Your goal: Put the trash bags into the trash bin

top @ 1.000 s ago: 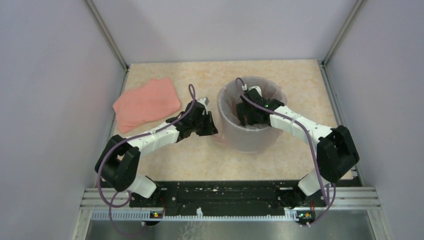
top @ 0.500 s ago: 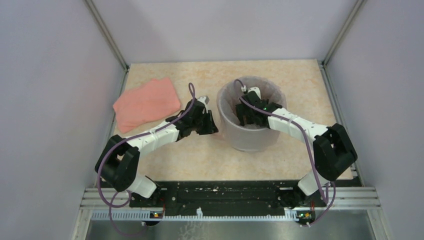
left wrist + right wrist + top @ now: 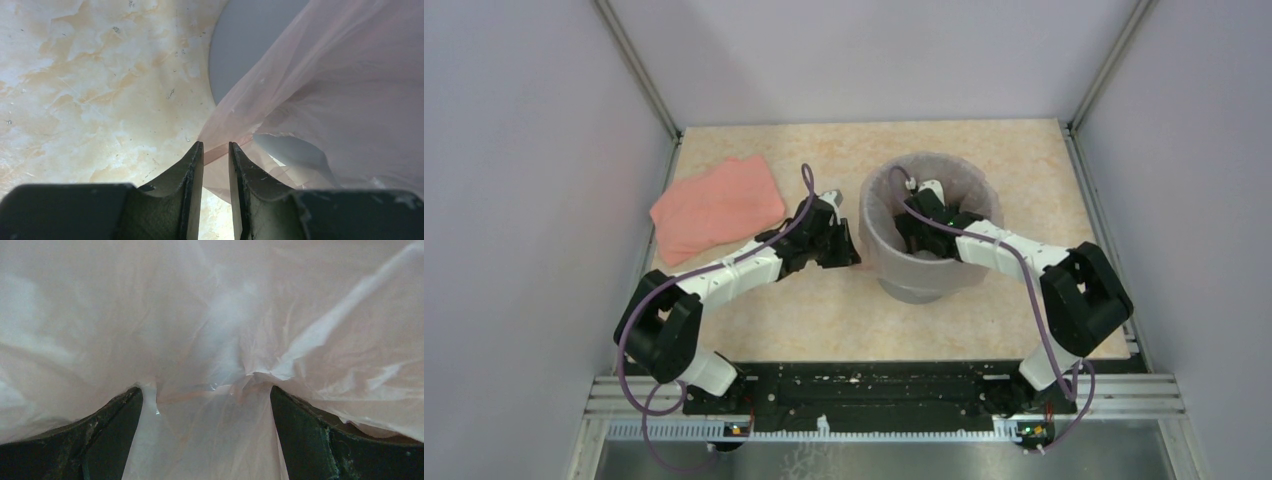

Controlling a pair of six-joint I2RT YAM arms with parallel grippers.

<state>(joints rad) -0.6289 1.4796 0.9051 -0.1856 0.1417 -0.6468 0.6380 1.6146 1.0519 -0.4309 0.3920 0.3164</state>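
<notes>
Left fingers (image 3: 192, 190) slightly apart at the trash bag (image 3: 340, 90); right fingers (image 3: 105, 435), apart, half-hidden inside trash bin (image 3: 916, 286).

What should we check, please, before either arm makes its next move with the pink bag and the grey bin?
1. Left gripper pinching the edge of the trash bag: not yet, a gap shows between the fingers.
2. Right gripper open inside the trash bin: ok, fingers wide apart, with film spread ahead of them.
3. Bin standing on its base: ok.
4. Film over the rim all round: cannot tell, the right arm hides the near side.
5. Bag reaching the bin's bottom: cannot tell, film fills the right wrist view.
</notes>
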